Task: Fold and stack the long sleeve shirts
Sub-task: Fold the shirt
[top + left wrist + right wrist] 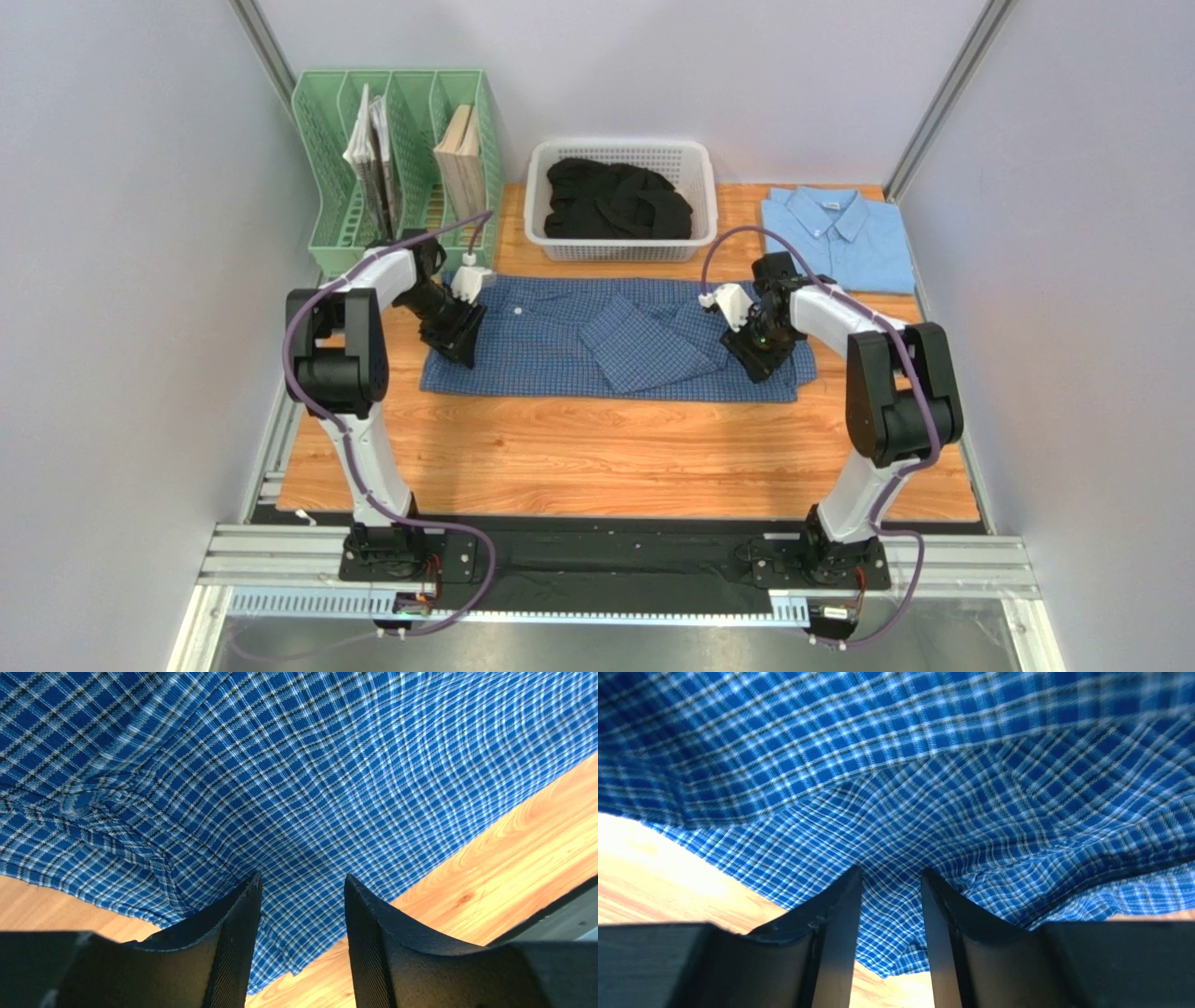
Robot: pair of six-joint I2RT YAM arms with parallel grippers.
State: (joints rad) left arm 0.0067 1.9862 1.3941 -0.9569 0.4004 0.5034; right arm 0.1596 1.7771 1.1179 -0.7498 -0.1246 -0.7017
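From above, the dark blue checked shirt (561,357) lies spread flat in a long band across the middle of the wooden table (617,462), a sleeve folded slantwise over its centre. The left gripper (456,332) sits on the shirt's left end and the right gripper (759,353) on its right end. The plain light blue shirt (838,238) rests folded into a neat rectangle, collar up, at the back right corner. Behind the checked shirt stands a white slotted plastic basket (620,146) holding crumpled black cloth (617,196). To its left is a green mesh file rack (337,168) with books (460,161) upright in its slots.

The left wrist view shows woven cloth in a fine blue, white and dark check (316,777), creased near a stitched seam, with its hem running over grained orange wood (505,854). The gripper's black, ribbed wedge fingers (228,952) are parted, and the hem shows flat in the gap.

In the right wrist view the same check (913,763) puckers in soft ridges toward the gripper (891,924). Its matte black fingers (948,945) stand apart with a narrower gap, straddling the cloth's edge above pale wood (661,875)
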